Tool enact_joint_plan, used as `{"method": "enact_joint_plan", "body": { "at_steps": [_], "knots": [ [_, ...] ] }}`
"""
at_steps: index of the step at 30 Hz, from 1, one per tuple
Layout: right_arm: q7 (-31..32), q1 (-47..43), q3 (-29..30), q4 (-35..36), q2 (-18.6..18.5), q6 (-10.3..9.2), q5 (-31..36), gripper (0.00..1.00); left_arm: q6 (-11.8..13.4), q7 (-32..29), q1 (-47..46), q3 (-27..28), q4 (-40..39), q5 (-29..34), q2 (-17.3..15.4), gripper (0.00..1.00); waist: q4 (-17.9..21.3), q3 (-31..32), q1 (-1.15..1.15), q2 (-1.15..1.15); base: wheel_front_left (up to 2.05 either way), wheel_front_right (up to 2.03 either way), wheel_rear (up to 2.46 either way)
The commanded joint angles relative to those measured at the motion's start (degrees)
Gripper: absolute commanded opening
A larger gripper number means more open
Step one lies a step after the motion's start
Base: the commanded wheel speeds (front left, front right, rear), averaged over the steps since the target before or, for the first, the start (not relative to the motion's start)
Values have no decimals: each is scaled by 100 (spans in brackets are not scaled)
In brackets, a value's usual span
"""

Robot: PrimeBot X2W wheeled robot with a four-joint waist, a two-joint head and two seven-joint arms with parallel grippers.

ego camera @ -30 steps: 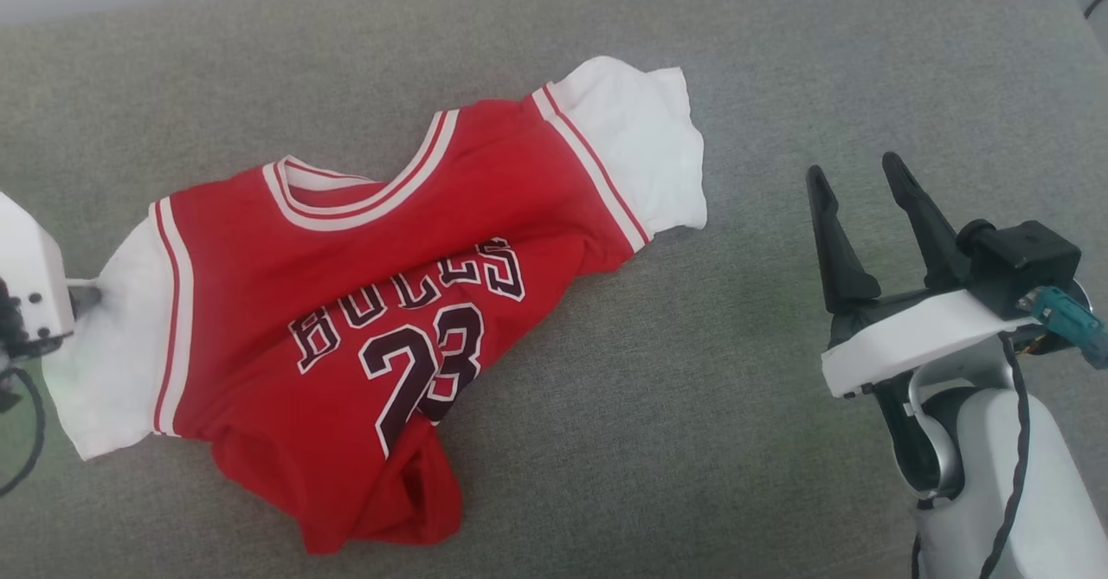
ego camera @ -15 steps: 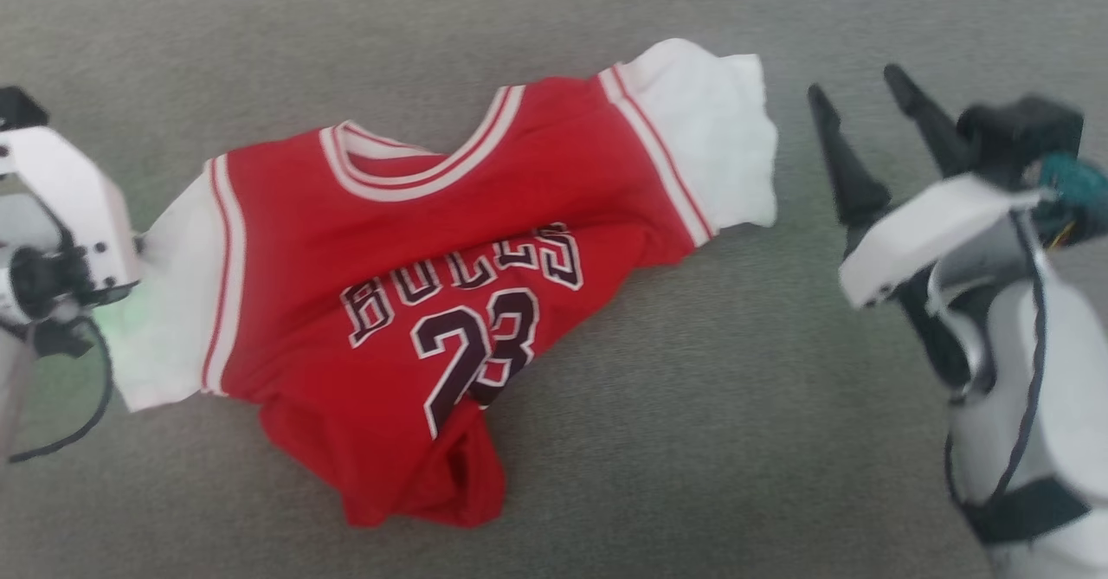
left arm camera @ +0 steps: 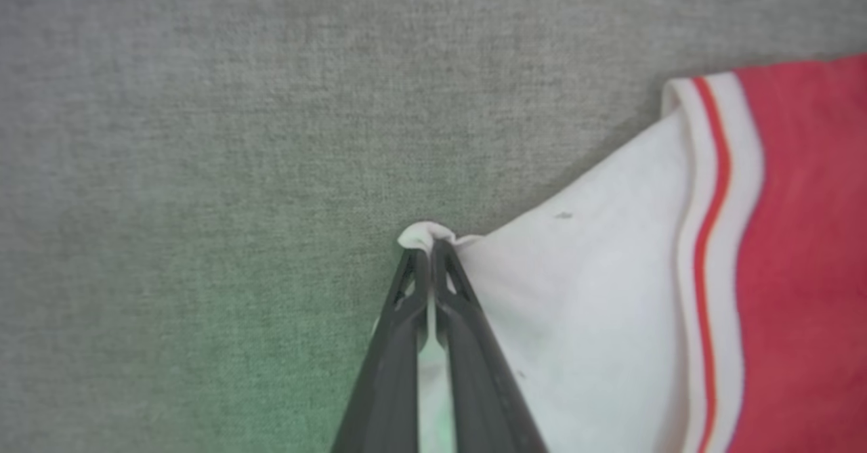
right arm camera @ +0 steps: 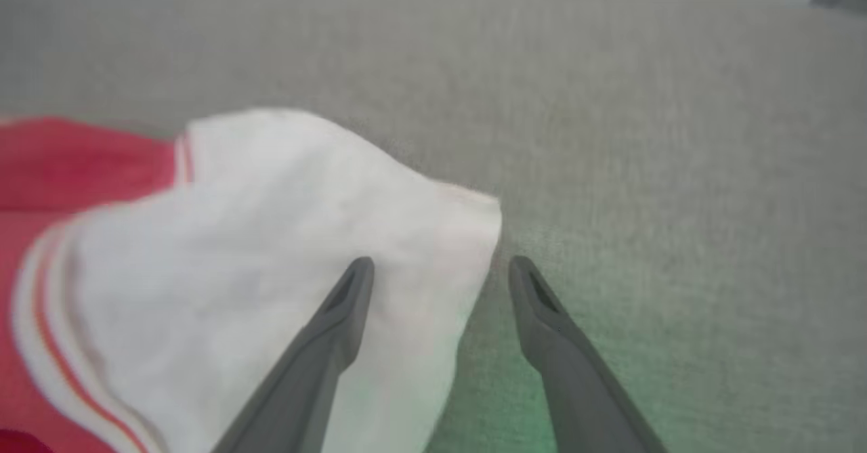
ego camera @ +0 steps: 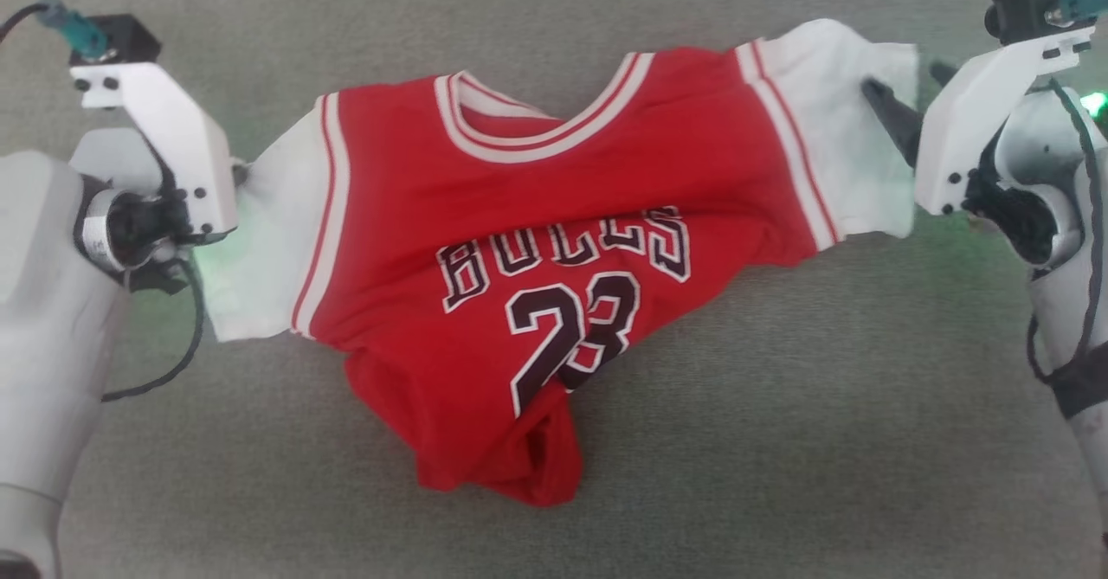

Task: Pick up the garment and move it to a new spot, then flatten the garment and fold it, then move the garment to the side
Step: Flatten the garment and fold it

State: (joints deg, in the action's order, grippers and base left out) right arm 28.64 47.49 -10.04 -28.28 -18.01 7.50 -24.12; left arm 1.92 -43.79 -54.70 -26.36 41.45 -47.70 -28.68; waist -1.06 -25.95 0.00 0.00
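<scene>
Red jersey, white short sleeves, "BULLS" lettering and a number on the chest: the garment (ego camera: 554,241) lies chest-up on the grey fabric surface (ego camera: 779,432), roughly midway between my two arms.

Condition of the garment: not flat. The shoulders and collar are spread out, but the lower body is bunched and drawn in to a crumpled hem (ego camera: 502,466), with folds running across the lettering.

My left fingers (left arm camera: 414,277) are pressed together on the outer edge of the left-hand sleeve (left arm camera: 576,304); a small tuck of white cloth stands pinched at their tips. The grip looks thin, on the edge only.

My right fingers (right arm camera: 352,284) stand wide apart at the outer corner of the right-hand sleeve (right arm camera: 271,250). One finger is over the white cloth, the other over bare surface just beside it. They hold nothing. Whether they touch the cloth I cannot tell.

Assessment of progress: early. One of two holds is made; the second is lined up but not taken. The garment rests on the surface along its whole length, so I judge the lift not yet begun. Outstanding: closing on the right-hand sleeve, lifting and relocating, flattening, folding, moving it to the side.
</scene>
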Motion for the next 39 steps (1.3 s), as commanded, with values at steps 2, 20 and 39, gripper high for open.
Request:
{"method": "enact_joint_plan", "body": {
  "at_steps": [2, 20, 39],
  "knots": [
    [355, 140, -74, -281, -89, -2, -85, 100, -71, 28, 128, -149, 198, 46, 243, 0, -168, -138, 0, 0, 0, 0, 0],
    [1777, 755, -815, -1037, -197, 1, -1014, 0, -388, 468, -357, -139, 906, -3, 420, 0, -279, 164, 0, 0, 0, 0, 0],
    [567, 1468, -1508, 29, -737, -1, -1816, 0, -230, 727, -1285, -97, -94, 334, -129, 0, 85, 2104, 0, 0, 0, 0, 0]
  ]
}}
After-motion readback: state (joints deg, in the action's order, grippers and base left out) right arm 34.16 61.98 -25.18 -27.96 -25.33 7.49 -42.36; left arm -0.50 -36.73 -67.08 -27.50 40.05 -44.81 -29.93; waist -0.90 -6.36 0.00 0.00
